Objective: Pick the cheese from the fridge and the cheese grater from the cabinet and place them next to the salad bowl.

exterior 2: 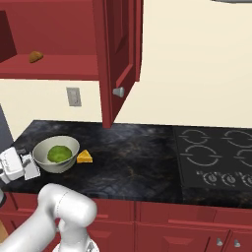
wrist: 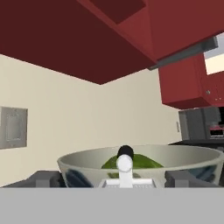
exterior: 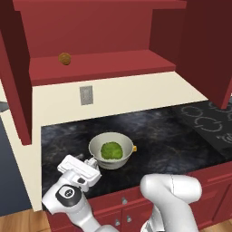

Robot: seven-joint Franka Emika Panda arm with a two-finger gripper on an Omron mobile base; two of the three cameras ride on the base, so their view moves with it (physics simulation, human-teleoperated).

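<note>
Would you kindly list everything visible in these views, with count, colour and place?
salad bowl: one, off-white with green lettuce inside, on the counter
cheese: one, yellow-orange wedge, right beside the bowl
cheese grater: one, white, between the gripper's fingertips at the bowl's near side
brown half-round piece of food: one, on the cabinet shelf
cabinet: one, dark red, doors open, above the counter
wall outlet: one, grey, on the cream wall
cooktop: one, black, right of the bowl
gripper: one, white, open, beside the bowl
</note>
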